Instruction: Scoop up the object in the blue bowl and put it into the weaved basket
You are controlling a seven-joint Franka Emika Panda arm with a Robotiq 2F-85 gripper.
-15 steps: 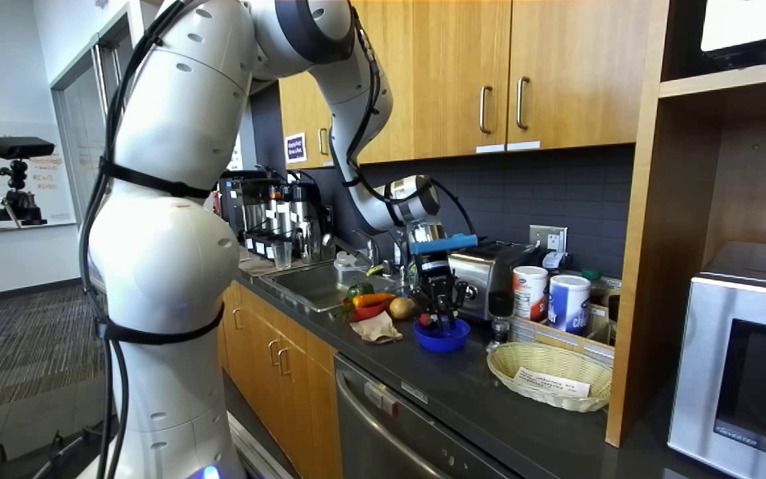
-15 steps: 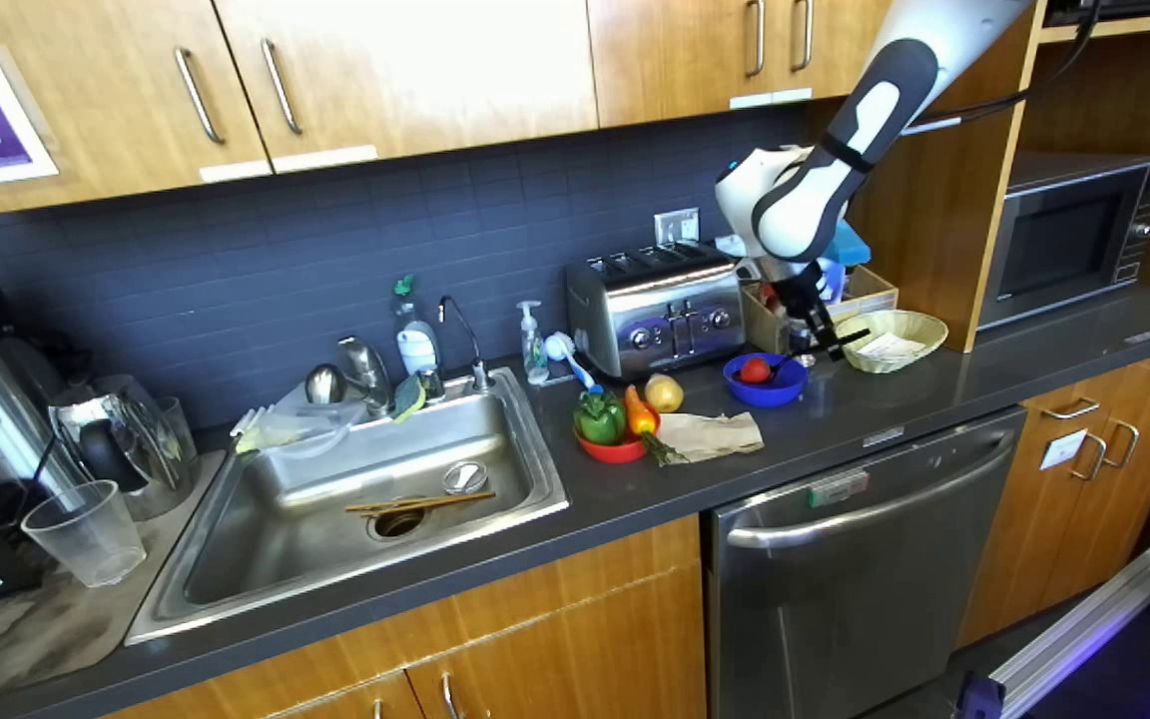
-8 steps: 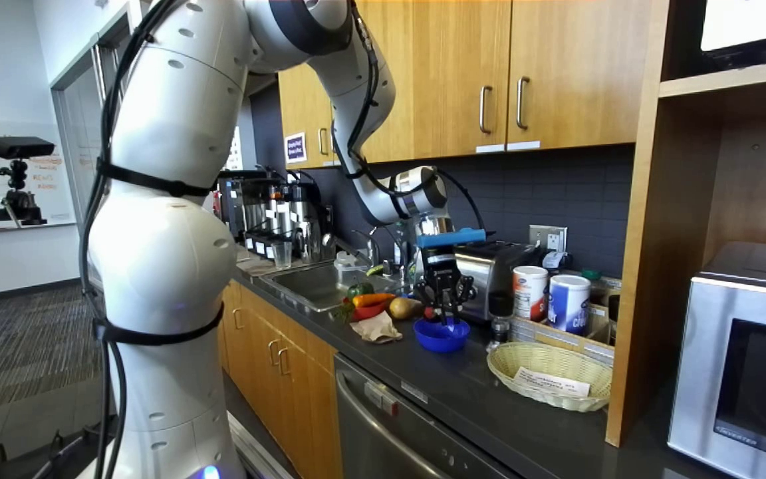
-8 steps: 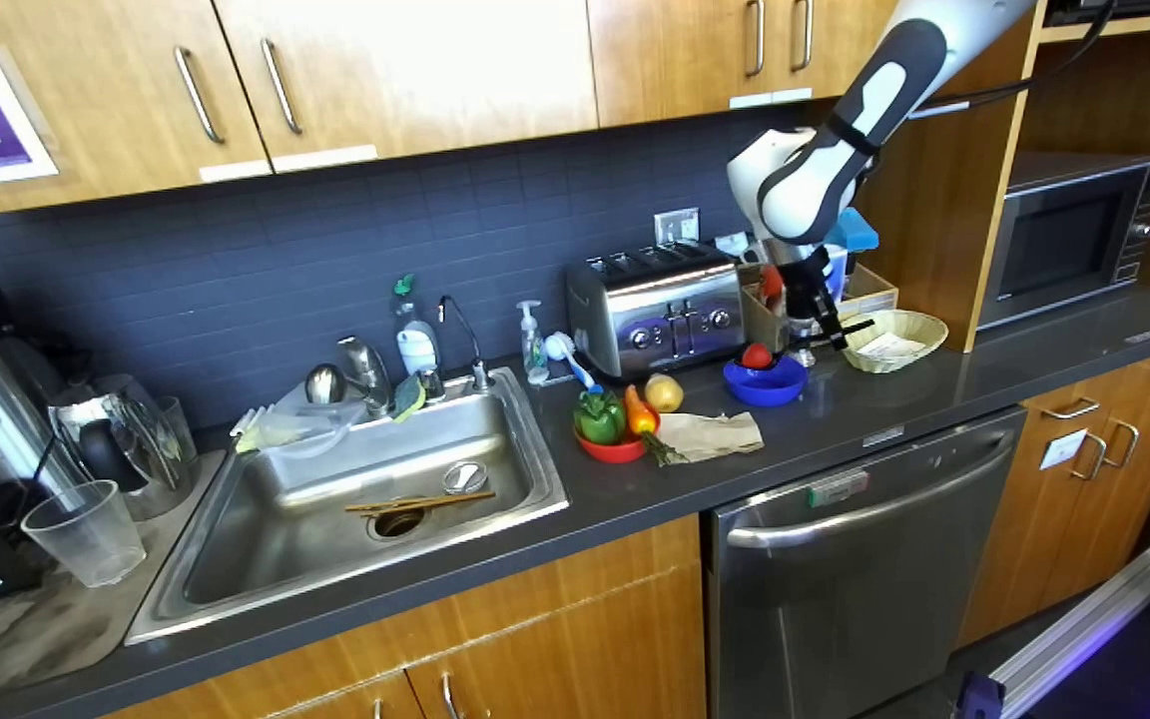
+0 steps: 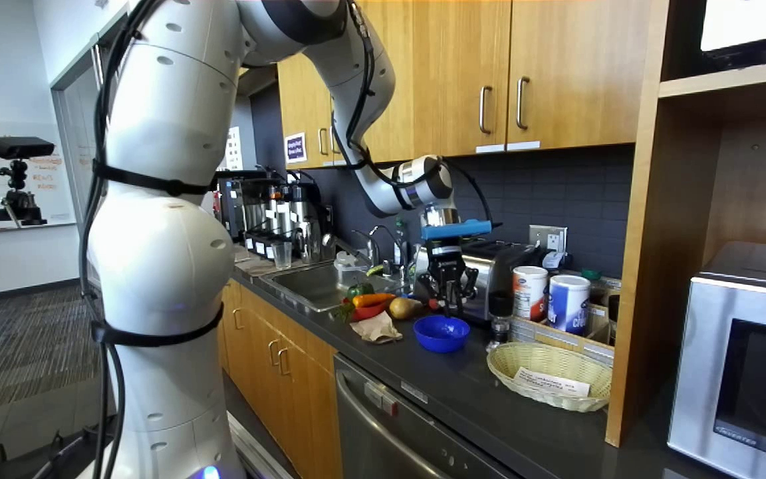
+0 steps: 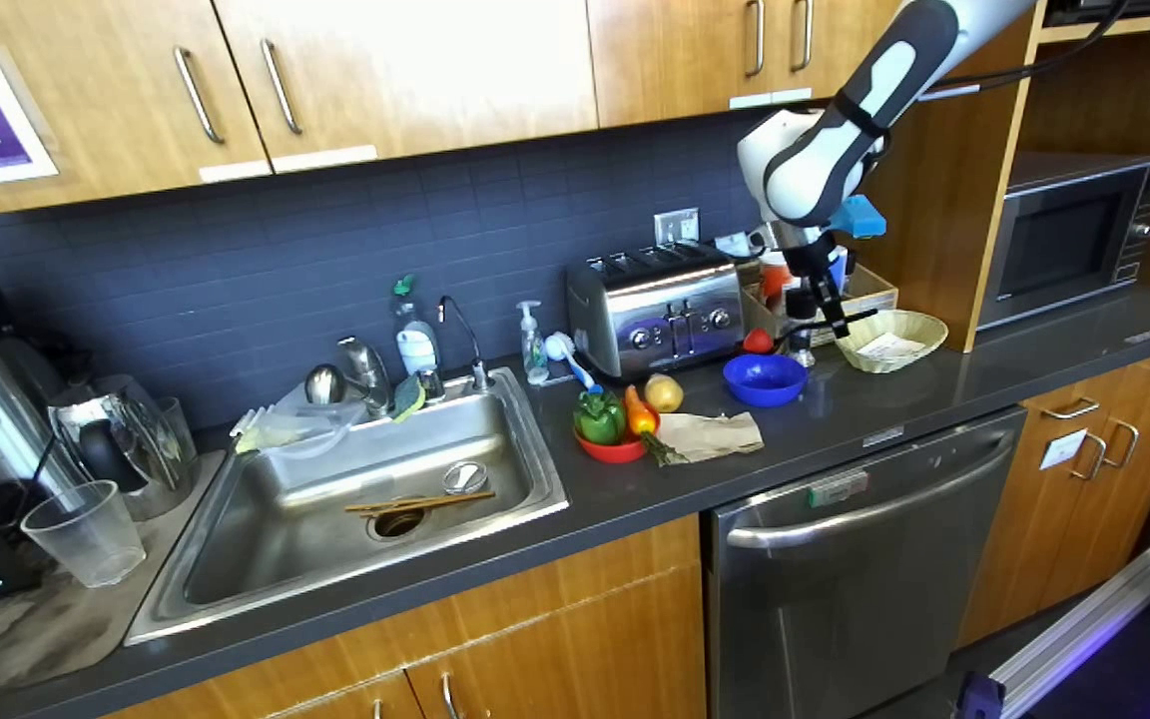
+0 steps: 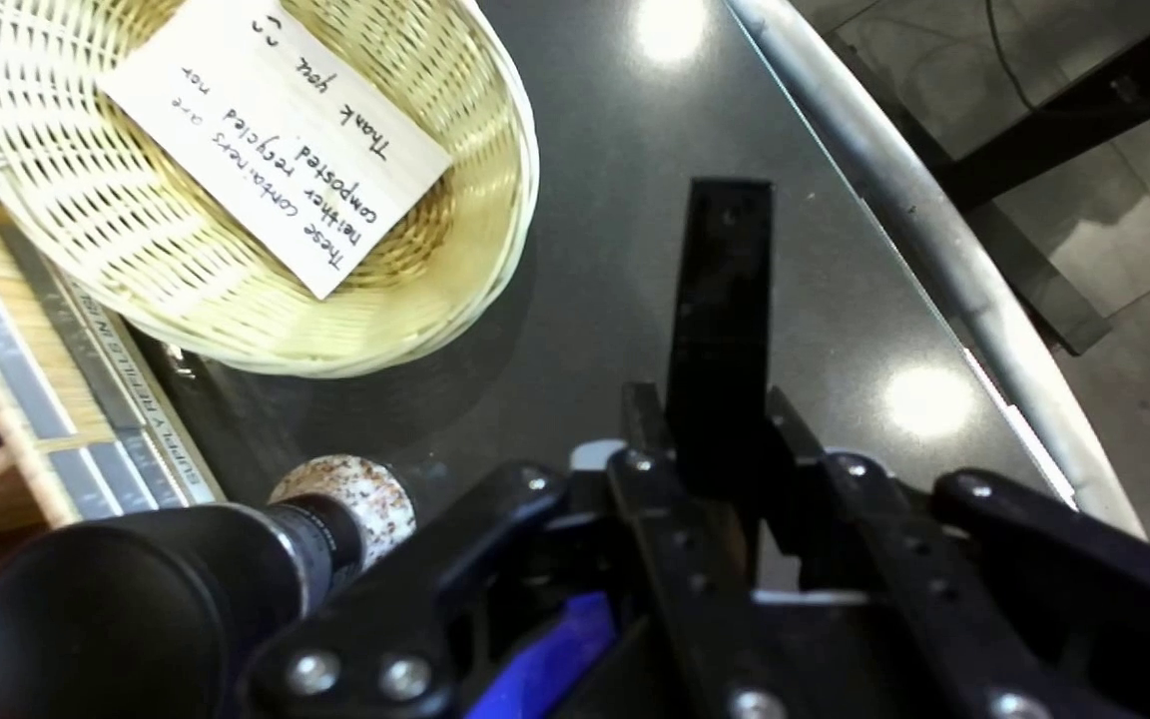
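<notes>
My gripper [image 5: 451, 310] is shut on a black spoon and holds it above the blue bowl [image 5: 441, 339]. The spoon's handle [image 7: 725, 320] sticks out from between the fingers in the wrist view. The small red object [image 6: 758, 342] rests at the spoon's far end, above and behind the bowl's rim; it also shows in an exterior view [image 5: 433, 304], partly behind the gripper. The blue bowl [image 6: 766, 393] looks empty. A blue sliver of it shows between the gripper parts in the wrist view. The weaved basket [image 7: 415, 320] lies to one side with a written card in it.
A pepper grinder [image 7: 126, 609] and a box with canisters [image 5: 568, 303] stand beside the basket. A toaster [image 6: 655, 315] is behind the bowl. A red bowl [image 6: 613, 454] of vegetables, a potato [image 6: 664, 393] and brown paper [image 6: 710, 436] lie nearby. A wood panel [image 5: 642, 266] borders the basket.
My gripper has risen and moved slightly toward the back wall. The spoon and the red object have come up out of the blue bowl with it. The bowl and basket have not moved.
</notes>
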